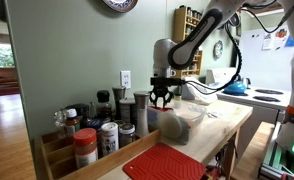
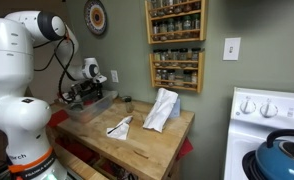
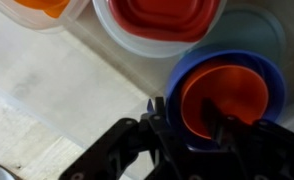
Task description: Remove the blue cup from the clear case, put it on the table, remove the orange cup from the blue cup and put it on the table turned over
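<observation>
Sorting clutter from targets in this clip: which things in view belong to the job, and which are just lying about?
Job: blue cup, orange cup, clear case, table, gripper.
Lying about: spice jars, red mat, kettle, wall rack, red-lidded tub.

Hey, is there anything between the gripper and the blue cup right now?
Nothing visible does. In the wrist view the gripper sits right over the blue cup, its fingers straddling the near rim, with the orange cup nested inside. The red-lidded container lies beside the cup, not between.
</observation>
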`<state>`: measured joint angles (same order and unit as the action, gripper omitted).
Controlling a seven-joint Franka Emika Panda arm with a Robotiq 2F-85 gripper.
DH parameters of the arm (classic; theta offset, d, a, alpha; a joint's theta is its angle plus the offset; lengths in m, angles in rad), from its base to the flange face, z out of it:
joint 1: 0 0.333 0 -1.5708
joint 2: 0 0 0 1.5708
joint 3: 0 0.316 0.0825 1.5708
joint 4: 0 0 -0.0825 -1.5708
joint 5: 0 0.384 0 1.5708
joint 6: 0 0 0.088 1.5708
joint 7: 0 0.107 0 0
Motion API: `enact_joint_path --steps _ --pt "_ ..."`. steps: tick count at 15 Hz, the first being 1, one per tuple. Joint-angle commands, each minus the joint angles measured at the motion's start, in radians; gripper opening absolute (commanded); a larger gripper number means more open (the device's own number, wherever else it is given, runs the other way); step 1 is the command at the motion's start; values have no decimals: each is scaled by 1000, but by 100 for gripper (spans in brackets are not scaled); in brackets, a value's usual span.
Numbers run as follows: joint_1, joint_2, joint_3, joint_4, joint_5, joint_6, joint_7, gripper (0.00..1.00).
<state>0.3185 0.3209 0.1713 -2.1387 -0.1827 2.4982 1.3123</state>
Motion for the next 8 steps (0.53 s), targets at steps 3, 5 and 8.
enact_joint_path --steps 3,5,8 --pt "33 -2 -14 4 51 -58 72 82" --pt "37 3 -13 3 60 -58 90 45" --pt "37 2 -11 4 77 -63 103 30"
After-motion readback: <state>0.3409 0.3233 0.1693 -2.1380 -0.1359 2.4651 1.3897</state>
